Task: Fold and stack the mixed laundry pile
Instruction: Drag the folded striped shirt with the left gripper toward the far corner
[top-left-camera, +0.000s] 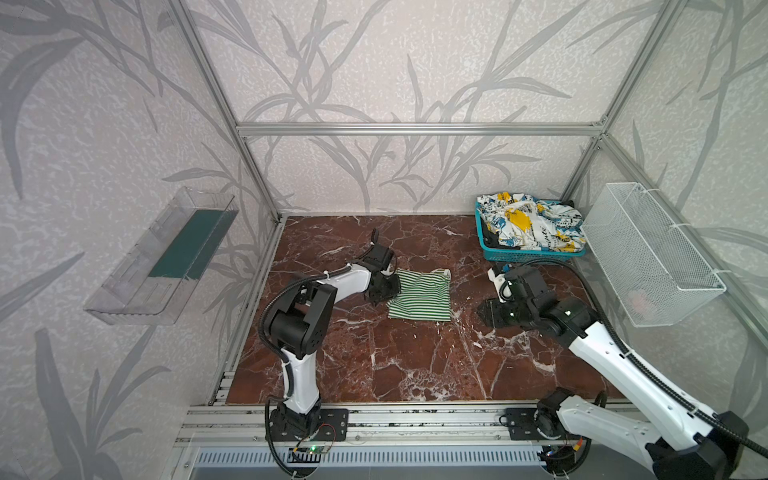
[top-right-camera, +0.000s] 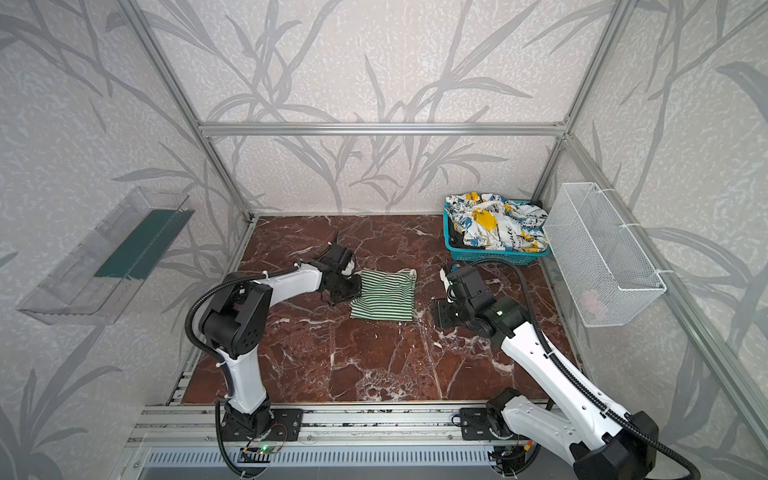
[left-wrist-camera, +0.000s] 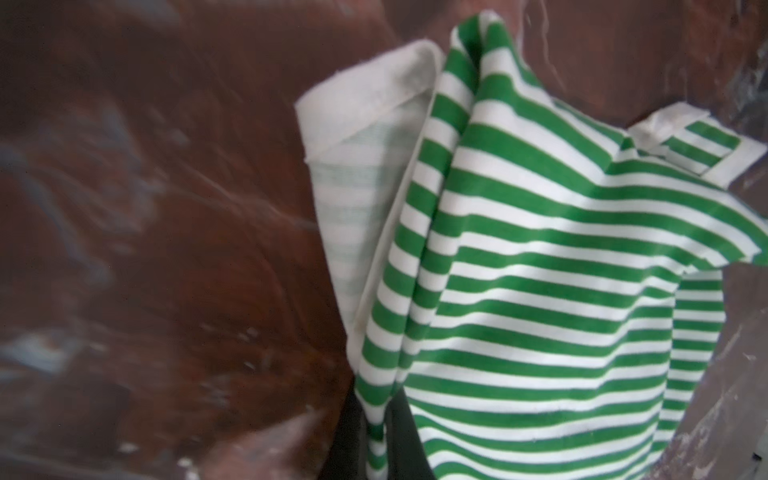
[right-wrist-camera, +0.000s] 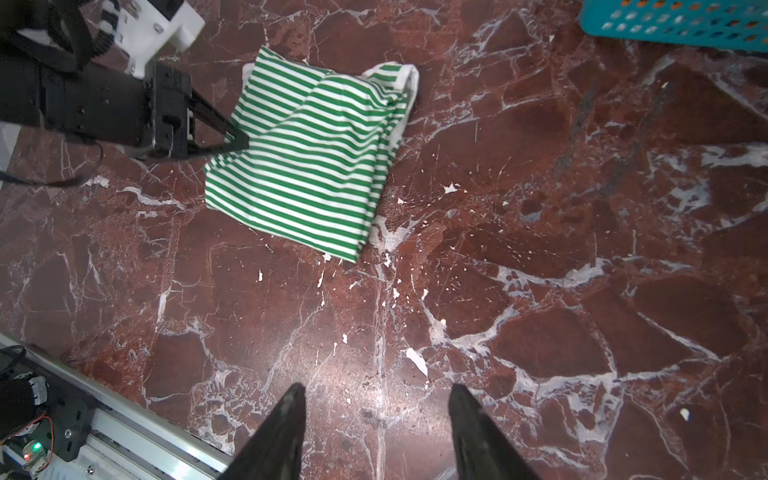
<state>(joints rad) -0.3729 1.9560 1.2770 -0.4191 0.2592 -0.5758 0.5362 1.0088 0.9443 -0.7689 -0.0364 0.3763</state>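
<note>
Both top views are bright and evenly lit, with only soft, faint shadows on the counter (top-left-camera: 415, 365). The left wrist view smears the counter with motion blur, while the striped garment (left-wrist-camera: 540, 291) stays fairly sharp. The right wrist view is crisp, with a pale sheen on the counter just ahead of the right hand (right-wrist-camera: 376, 386).

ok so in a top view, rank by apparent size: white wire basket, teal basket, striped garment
1. white wire basket, clearly largest
2. teal basket
3. striped garment, smallest

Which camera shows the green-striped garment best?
The right wrist view: the whole striped garment, sharp and large on the table. Both top views show it small and far off. The left wrist view crops it to a close-up.
</note>
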